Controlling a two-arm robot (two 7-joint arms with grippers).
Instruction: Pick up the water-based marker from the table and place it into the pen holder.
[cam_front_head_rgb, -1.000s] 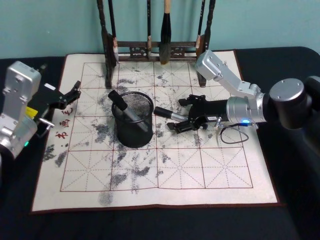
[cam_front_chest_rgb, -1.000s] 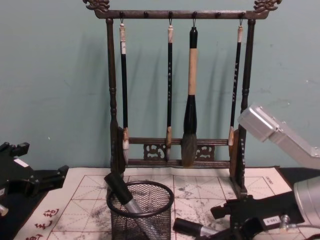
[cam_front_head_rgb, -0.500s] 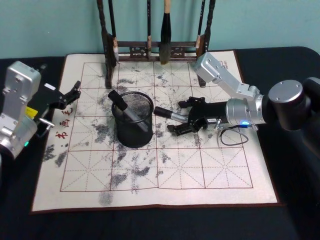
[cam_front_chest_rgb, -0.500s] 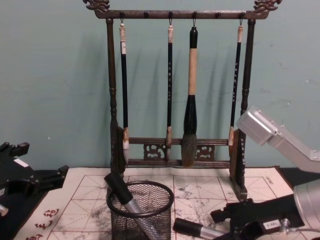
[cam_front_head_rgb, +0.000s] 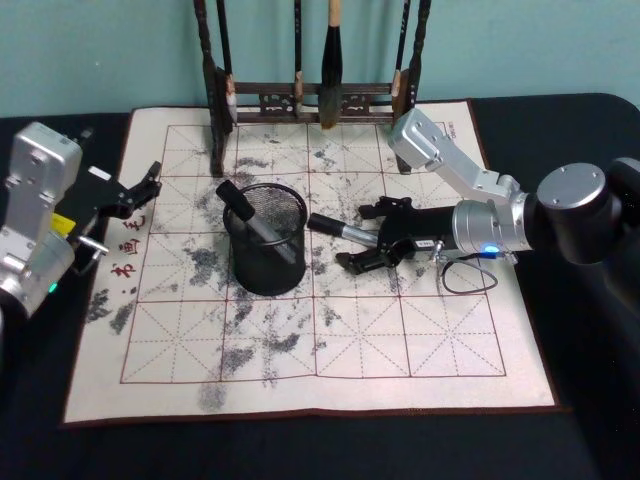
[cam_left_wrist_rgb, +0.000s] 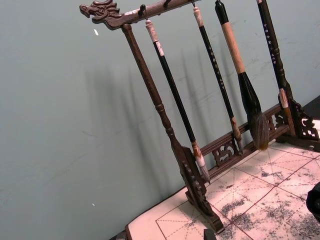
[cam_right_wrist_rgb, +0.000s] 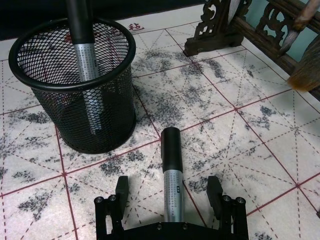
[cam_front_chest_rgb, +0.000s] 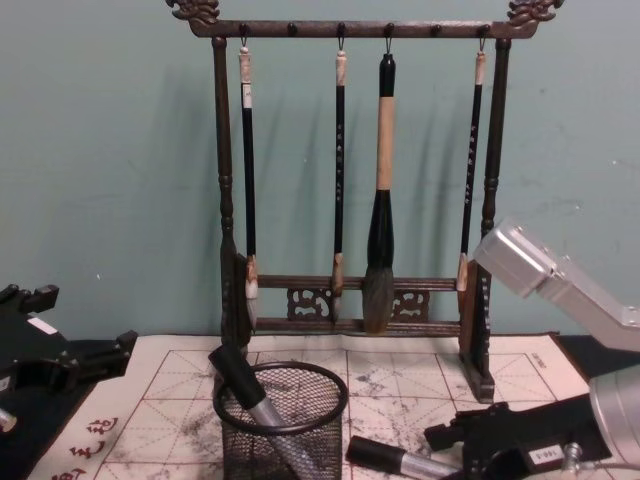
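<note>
- Though spread wide astride the water-based marker (cam_right_wrist_rgb: 172, 172), grips nothing: thus the right gripper (cam_front_head_rgb: 352, 236), with 1 finger on each side of the silver barrel and clear of it.
- Lies flat on the table (cam_front_head_rgb: 430, 340), that marker, with its black cap pointing toward the pen holder (cam_front_head_rgb: 265, 250), near it but not touching.
- Already holds a 2nd marker (cam_front_head_rgb: 243, 212) of the same kind, leaning on the solid rim, cap up and sticking out above the mesh.
- Stands close ahead of the lying marker's cap, this mesh cup, as the nearest thing along the barrel's line.
- Rises behind, at the table's far edge: a dark wooden brush rack (cam_front_chest_rgb: 224, 200) hung with 4 calligraphy brushes (cam_front_chest_rgb: 380, 230).
- Waits at the table's left edge, well apart from cup and marker: left gripper (cam_front_head_rgb: 148, 186), jaws parted and empty.
- Against 1.0 s ago: has shifted slightly toward the table's front and a touch back from the cap and sits lower in the chest view, as to the right gripper; unmoved, the marker, the cup and the left arm.
- From the chest: the rack's carved top bar and the brushes' full length, cropped in the head view.
- From the right wrist: the gaps between fingers and barrel, harder to judge from the head.
- From the left wrist: rack and brushes against a teal wall (cam_left_wrist_rgb: 75, 125).
</note>
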